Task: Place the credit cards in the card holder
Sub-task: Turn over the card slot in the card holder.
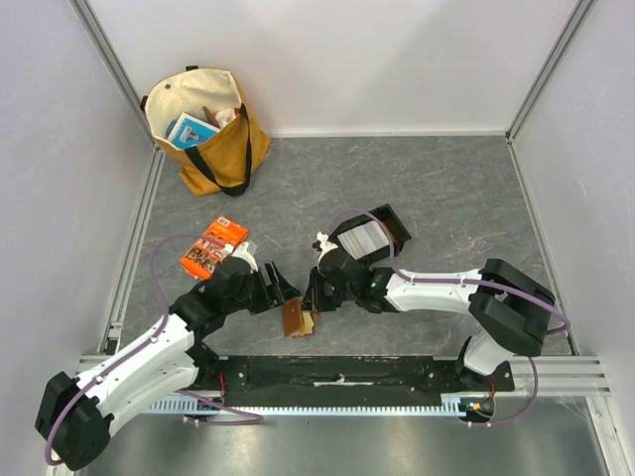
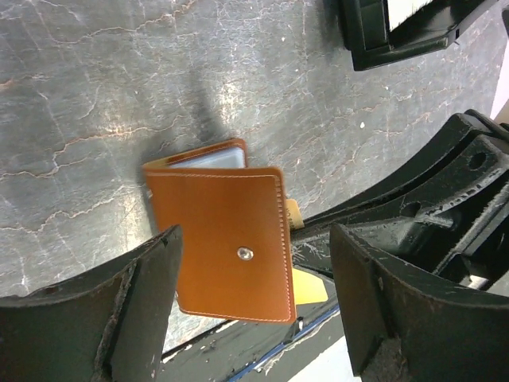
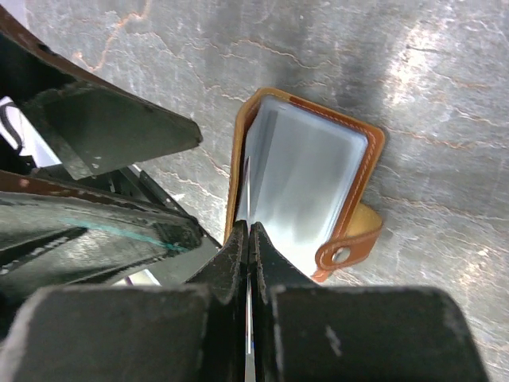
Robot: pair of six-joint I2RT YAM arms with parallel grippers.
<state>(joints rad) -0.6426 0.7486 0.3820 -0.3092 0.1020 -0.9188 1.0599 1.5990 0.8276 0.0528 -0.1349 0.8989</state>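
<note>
The holder (image 1: 297, 318) was seen lying on the table (image 1: 446, 188) just in front of the arm bases, between the two grippers. Its cover was partly lifted, so that pale inner pockets were shown to the right wrist camera. The left gripper (image 2: 256, 239) was held low over it with its fingers (image 2: 135, 310) spread wide, one on each side of the brown cover. Whether either finger touched the leather could not be told. The right gripper (image 3: 249, 231) was set at the holder's open edge with its fingers pressed together. A thin pale sliver was visible between them; it may have been a card's edge, but this could not be settled. A stack of cards (image 1: 361, 238) was seen in the black tray (image 1: 397, 220), near the holder but apart from it.

The step in hand was judged to be the feeding of a card into a pocket, with the holder ungripped by the left side. Much of the task was judged undone, given the stack in the tray. For the next move, the holder would need to be steadied and the pocket mouth kept open. Any pinched card would need to be kept in line with that mouth and slid in edge first.
</note>
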